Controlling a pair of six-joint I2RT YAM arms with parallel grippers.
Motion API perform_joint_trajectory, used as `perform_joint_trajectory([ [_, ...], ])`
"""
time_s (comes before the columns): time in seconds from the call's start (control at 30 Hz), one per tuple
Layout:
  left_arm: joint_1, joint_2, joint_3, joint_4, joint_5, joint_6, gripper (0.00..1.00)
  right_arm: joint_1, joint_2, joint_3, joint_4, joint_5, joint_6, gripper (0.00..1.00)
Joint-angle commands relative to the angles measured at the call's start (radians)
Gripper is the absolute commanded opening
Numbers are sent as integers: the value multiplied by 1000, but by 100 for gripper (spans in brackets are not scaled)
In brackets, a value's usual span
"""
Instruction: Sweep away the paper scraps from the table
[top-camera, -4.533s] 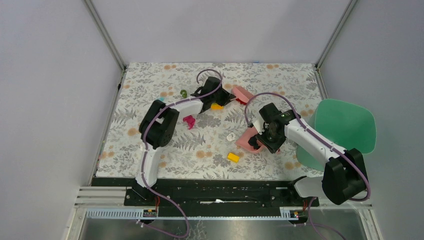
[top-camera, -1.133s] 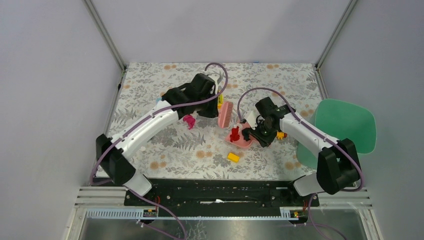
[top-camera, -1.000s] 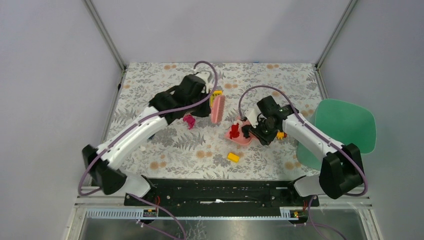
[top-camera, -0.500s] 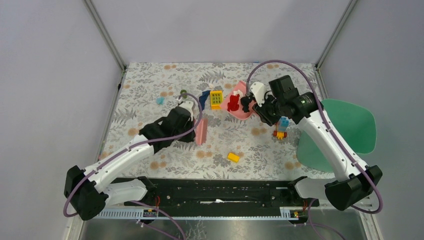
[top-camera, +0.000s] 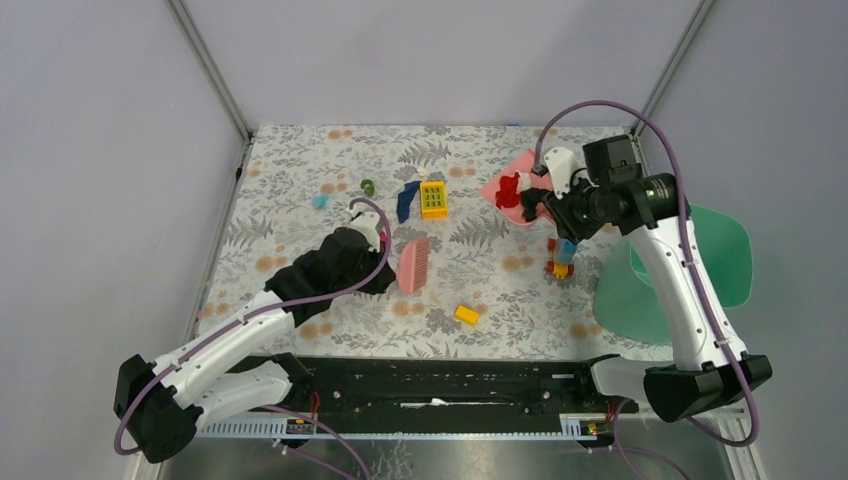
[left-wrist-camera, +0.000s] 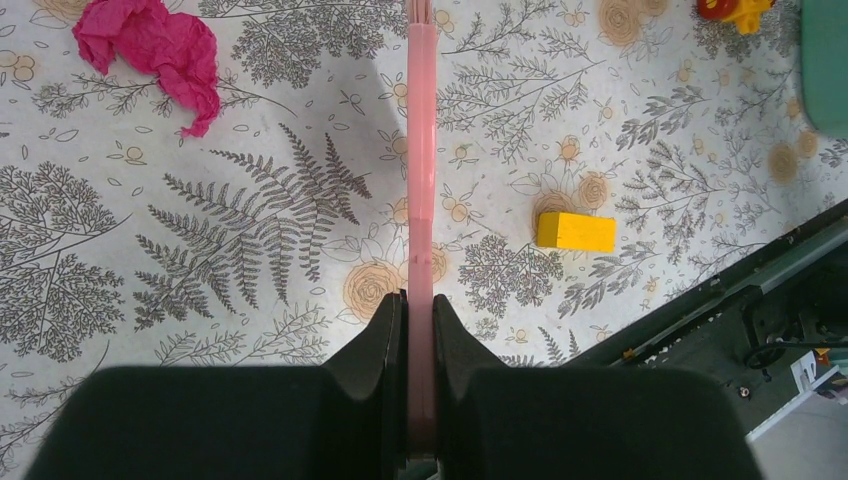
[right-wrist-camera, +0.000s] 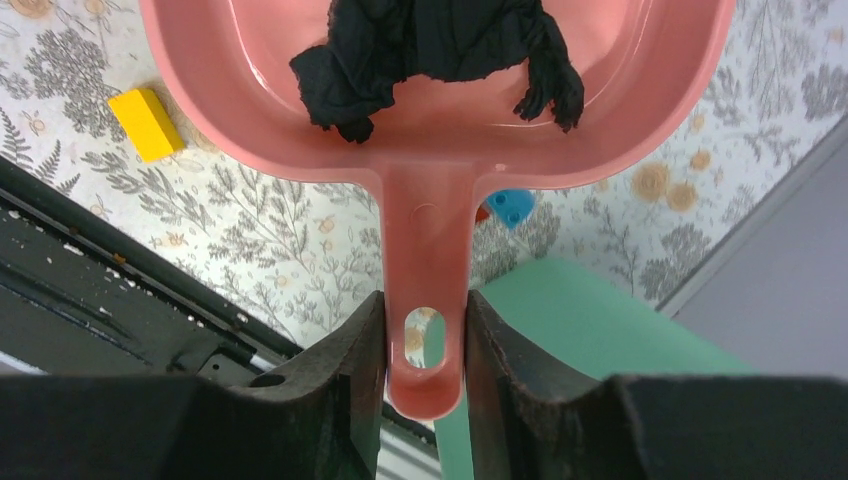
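My left gripper (top-camera: 392, 270) is shut on the handle of the pink comb-like brush (top-camera: 413, 264), which lies low over the table (top-camera: 300, 160). In the left wrist view the gripper (left-wrist-camera: 421, 300) holds the brush (left-wrist-camera: 421, 150) edge-on, and a magenta paper scrap (left-wrist-camera: 150, 48) lies to its far left. A dark blue scrap (top-camera: 407, 198) lies on the table. My right gripper (top-camera: 552, 206) is shut on the handle of the pink dustpan (top-camera: 505, 178), held above the table. The pan holds a red scrap (top-camera: 508, 190). In the right wrist view the gripper (right-wrist-camera: 425, 300) grips the dustpan (right-wrist-camera: 425, 150), which holds a dark scrap (right-wrist-camera: 440, 40).
A green tray (top-camera: 700, 250) sits at the right, also seen under the pan handle (right-wrist-camera: 600, 350). A yellow grid block (top-camera: 432, 198), a yellow brick (top-camera: 466, 315), stacked blocks (top-camera: 562, 256), a green bit (top-camera: 368, 186) and a light blue bit (top-camera: 320, 200) lie on the table.
My right arm has carried the dustpan with its scraps up and away from the near edge. My left arm has drawn the brush back toward the near left.
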Motion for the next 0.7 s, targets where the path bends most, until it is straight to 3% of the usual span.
perform_joint_trajectory([
  [0.0, 0, -54, -16, 56, 25, 13, 0, -48, -62, 54, -81, -6, 10, 0],
  [0.33, 3, -25, -11, 56, 145, 8, 0, -197, -113, 104, -194, 57, 24, 0],
  [0.5, 7, -22, -12, 51, 114, 10, 0, -229, -141, 135, -209, 225, 28, 0],
  [0.67, 18, 7, -8, 52, 145, 12, 0, -313, -164, 165, -228, 285, 15, 0],
])
